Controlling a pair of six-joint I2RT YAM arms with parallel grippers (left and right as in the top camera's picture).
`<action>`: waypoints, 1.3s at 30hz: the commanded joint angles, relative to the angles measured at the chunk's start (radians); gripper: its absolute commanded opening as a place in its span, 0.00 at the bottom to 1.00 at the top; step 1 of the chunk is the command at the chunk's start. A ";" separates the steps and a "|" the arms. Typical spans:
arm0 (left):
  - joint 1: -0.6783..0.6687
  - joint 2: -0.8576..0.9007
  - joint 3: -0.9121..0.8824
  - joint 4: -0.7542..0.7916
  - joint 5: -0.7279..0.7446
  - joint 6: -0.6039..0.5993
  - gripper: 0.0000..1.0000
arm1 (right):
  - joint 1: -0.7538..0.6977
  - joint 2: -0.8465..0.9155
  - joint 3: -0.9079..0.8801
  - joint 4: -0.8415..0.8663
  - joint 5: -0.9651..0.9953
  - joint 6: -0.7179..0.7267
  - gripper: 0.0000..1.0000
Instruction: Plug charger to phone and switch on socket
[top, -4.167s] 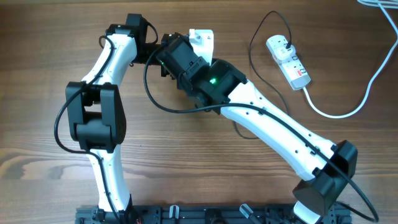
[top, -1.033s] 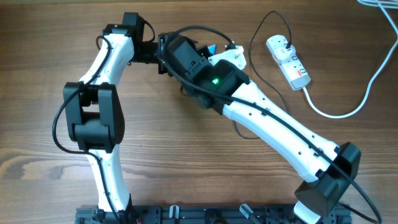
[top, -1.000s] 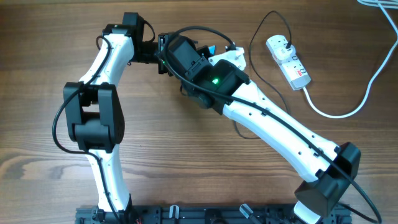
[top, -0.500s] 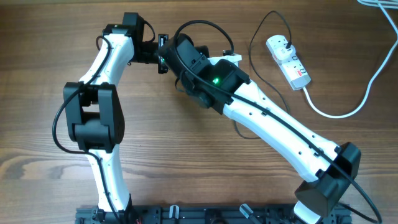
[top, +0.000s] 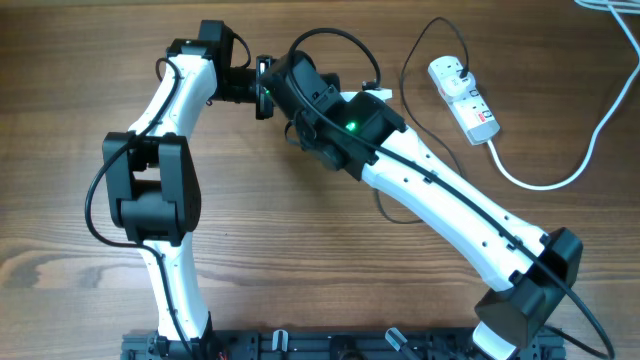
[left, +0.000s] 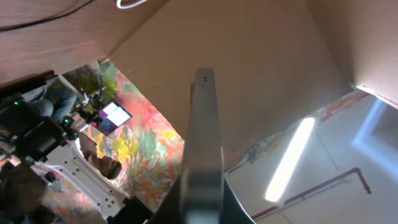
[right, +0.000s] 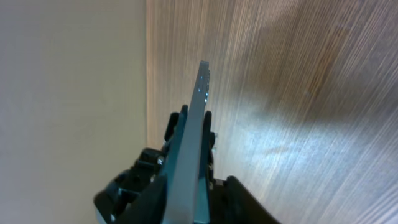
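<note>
At the left, the left claw is clamped on the phone, which shows edge-on between its fingers. Just to the right, the right claw is opening to let go of the phone, and the two wrists meet over the far middle of the table. Farther right, the charger loops its black cable from the socket and passes under the right arm, its tip hidden. The thick white cord trails away right.
</note>
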 joint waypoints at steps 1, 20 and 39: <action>0.001 -0.037 0.002 0.028 0.038 -0.041 0.04 | 0.014 -0.031 0.009 0.002 0.016 -0.208 0.49; 0.048 -0.051 0.002 0.123 -0.378 0.369 0.04 | -0.424 -0.325 -0.009 -0.270 -0.239 -1.344 1.00; 0.095 -0.090 0.002 0.144 -0.782 0.397 0.04 | -0.484 0.034 -0.398 -0.118 -0.536 -1.635 0.67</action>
